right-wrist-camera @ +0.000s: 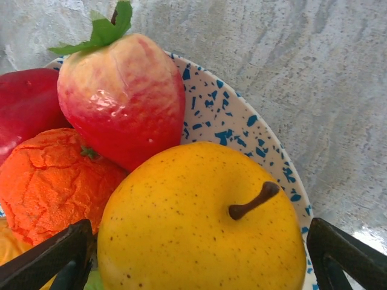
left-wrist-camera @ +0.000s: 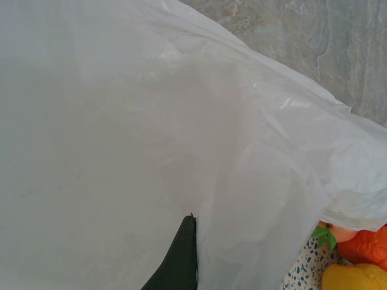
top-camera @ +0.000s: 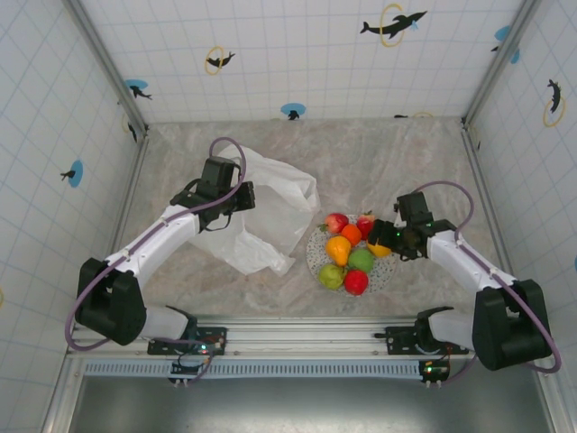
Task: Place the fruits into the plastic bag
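Straddling the yellow fruit (right-wrist-camera: pixel 193 205) wide open, right gripper (right-wrist-camera: pixel 199 238) might bump other fruits (right-wrist-camera: pixel 121 103) off plate (right-wrist-camera: pixel 242 121); left gripper (top-camera: pixel 240 195) pinches the plastic bag (top-camera: pixel 275 216).

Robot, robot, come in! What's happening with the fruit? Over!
Left hand shut on crinkled white plastic bag. Right hand open, astride yellow stemmed toy fruit on speckled white plate. Nothing between plate and bag.

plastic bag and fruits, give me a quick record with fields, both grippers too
plastic bag: crumpled on the table, left of the plate
fruits: piled on the plate
left gripper: shut on the plastic bag
right gripper: open, fingers either side of the yellow fruit
task stage: no fruit lifted yet
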